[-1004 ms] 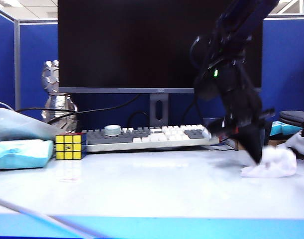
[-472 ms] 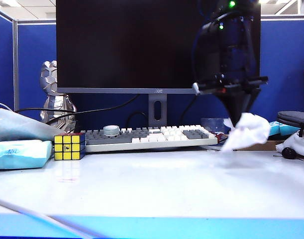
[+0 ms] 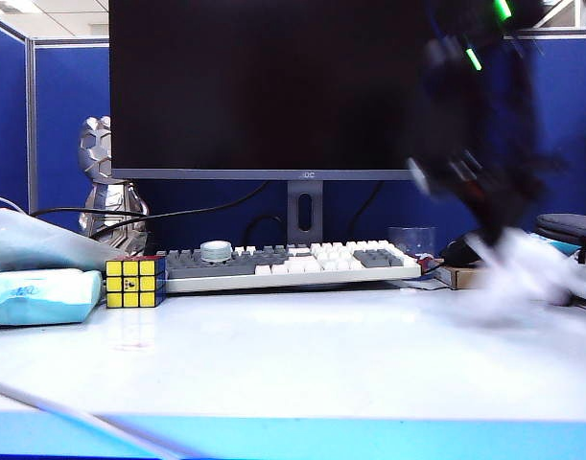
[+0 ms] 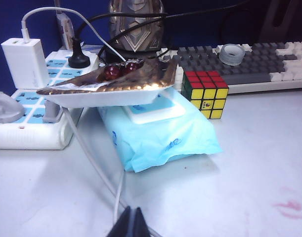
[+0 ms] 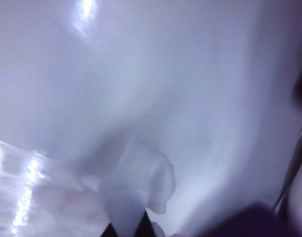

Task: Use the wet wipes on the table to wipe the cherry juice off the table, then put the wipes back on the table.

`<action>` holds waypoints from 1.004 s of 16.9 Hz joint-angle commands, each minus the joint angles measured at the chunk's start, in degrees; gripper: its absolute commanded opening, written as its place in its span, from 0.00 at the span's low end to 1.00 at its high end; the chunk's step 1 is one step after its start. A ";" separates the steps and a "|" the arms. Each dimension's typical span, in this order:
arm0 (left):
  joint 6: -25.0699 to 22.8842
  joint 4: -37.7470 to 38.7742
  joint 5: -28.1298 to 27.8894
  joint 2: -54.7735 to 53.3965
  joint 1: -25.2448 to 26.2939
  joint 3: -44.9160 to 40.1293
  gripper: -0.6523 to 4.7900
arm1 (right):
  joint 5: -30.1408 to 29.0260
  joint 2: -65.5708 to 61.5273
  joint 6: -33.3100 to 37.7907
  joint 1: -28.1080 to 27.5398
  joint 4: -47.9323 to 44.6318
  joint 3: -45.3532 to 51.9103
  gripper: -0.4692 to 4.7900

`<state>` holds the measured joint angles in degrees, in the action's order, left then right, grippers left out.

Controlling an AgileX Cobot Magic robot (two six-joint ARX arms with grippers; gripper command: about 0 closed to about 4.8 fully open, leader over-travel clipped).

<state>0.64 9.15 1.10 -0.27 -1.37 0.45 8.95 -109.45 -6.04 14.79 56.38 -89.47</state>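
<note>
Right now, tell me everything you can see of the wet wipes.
The wet wipes are a small white crumpled lump of thin soft cloth, faintly pink in places. The shut right gripper pinches them, and they hang from its tips above the table at the right side. In the exterior view they are a motion-blurred white smear.

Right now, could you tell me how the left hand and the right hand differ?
The left hand hangs shut and empty above the table, near the blue tissue pack. The right hand is shut on the wet wipes and blurred by motion at the table's right side. Both are closed.
</note>
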 commanded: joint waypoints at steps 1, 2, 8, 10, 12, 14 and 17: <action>-0.44 0.44 0.39 0.17 -0.09 -0.13 0.13 | -0.28 0.26 -0.15 -0.94 -2.67 5.01 0.09; -0.44 0.44 0.39 0.17 -0.09 -0.13 0.13 | -0.31 -0.20 -0.20 -1.40 -2.95 6.60 0.09; -0.44 0.44 0.39 0.17 -0.07 -0.13 0.13 | 0.22 -7.54 -0.63 -2.34 -6.27 7.76 0.09; -0.44 0.44 0.39 0.17 -0.09 -0.13 0.13 | 6.16 -8.57 0.11 -2.91 -9.38 7.74 0.09; -0.44 0.44 0.37 0.17 -0.09 -0.13 0.13 | 12.26 -8.50 0.11 -4.22 -12.55 7.54 0.09; -0.42 0.44 0.42 0.17 -0.09 -0.13 0.13 | 10.10 -8.52 -0.09 -4.83 -11.10 7.56 0.09; -0.44 0.44 0.39 0.17 -0.09 -0.13 0.13 | -3.41 -8.52 0.02 -3.93 -5.01 7.58 0.09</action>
<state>0.64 9.15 1.10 -0.27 -1.37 0.45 17.78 -116.51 -6.28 9.67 44.71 -83.22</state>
